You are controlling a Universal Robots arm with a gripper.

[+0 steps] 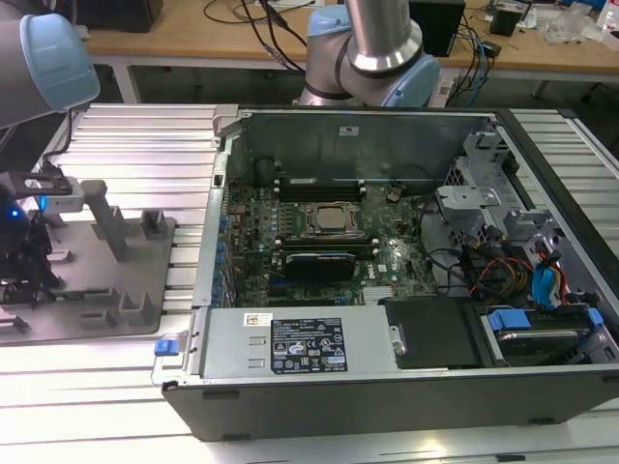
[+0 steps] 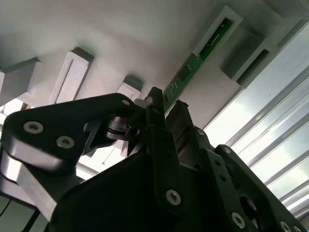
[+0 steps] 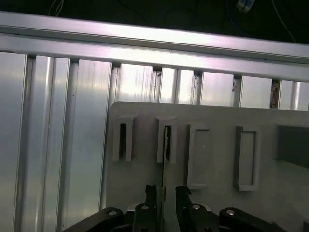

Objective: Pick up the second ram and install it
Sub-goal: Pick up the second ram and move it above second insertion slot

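The second ram (image 2: 203, 50) is a narrow green board standing on edge in a slot of the grey tray (image 2: 120, 38). In the first wrist view it shows edge-on as a thin strip (image 3: 164, 164) running from a tray slot down between my fingers. My gripper (image 3: 165, 194) is open and straddles the near end of the ram, one dark finger on each side with a small gap to each. The second wrist view shows the same, with the gripper (image 2: 166, 107) around the ram's end. In the exterior view the gripper (image 1: 24, 266) sits low over the tray (image 1: 106, 285) at the far left.
The tray has several upright posts (image 1: 111, 227) and other empty slots (image 3: 199, 154). To the exterior view's right lies the open computer case (image 1: 387, 126) with its motherboard (image 1: 387, 266), the processor (image 1: 334, 220) and the power supply (image 1: 300, 343). A slotted aluminium table (image 1: 145, 145) lies underneath.
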